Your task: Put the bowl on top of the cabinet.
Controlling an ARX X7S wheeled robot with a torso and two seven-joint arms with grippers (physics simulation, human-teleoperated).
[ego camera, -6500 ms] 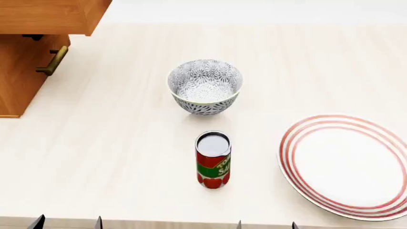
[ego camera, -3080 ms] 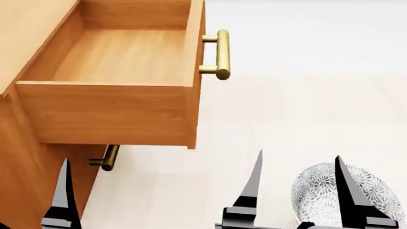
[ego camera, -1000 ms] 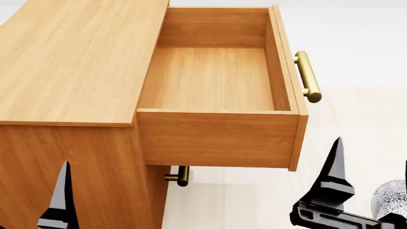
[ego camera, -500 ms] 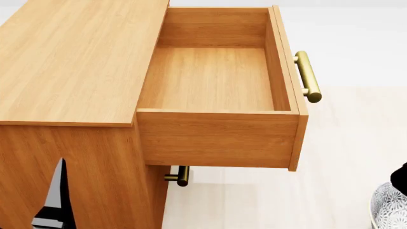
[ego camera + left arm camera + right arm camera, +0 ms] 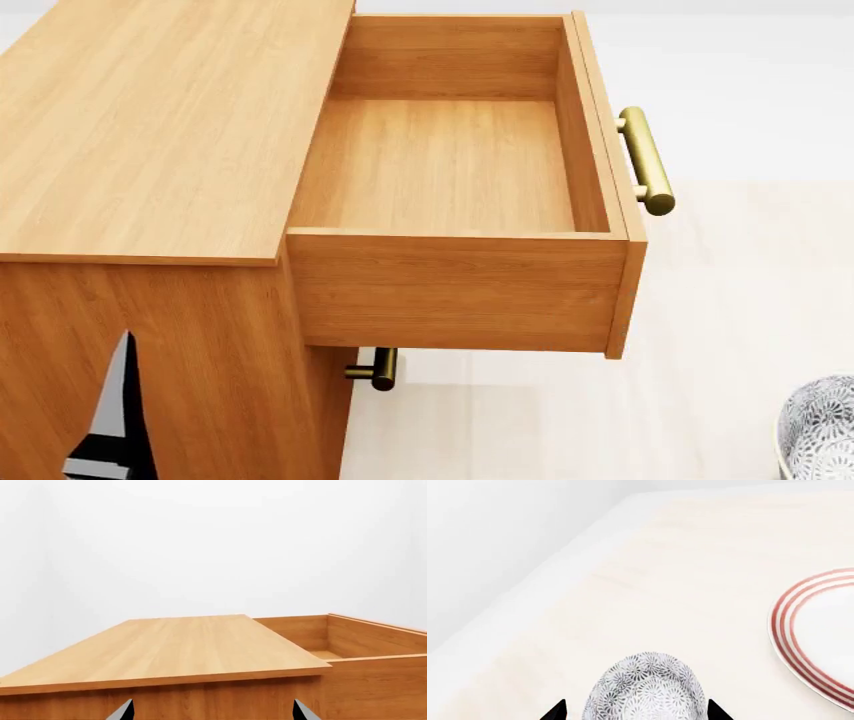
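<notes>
Grey-black petals on white: the bowl (image 5: 647,690) sits upright on the pale surface (image 5: 694,580), and through the right wrist camera I see it between the two dark tips of my right pincer (image 5: 635,711), which are spread narrower than the bowl itself. Neither tip touches it yet, as far as I can tell. The red-ringed plate (image 5: 814,635) lies near the bowl, apart from it.

From the head camera the bowl (image 5: 817,430) is only a sliver, well clear of the cabinet (image 5: 147,130) on the side where its top drawer (image 5: 454,170) stands pulled open. My left pincer (image 5: 212,711) is spread too, holding nothing, facing the cabinet's edge at top height.

I judge the step in hand to be the grasp. I'd come down over one wall of the bowl, one tip inside and one outside, rather than try to span the whole rim. Glazed ceramic will likely slip, so I'd bite deep. After that I must lift above the open drawer and aim for the flat top beyond it.
</notes>
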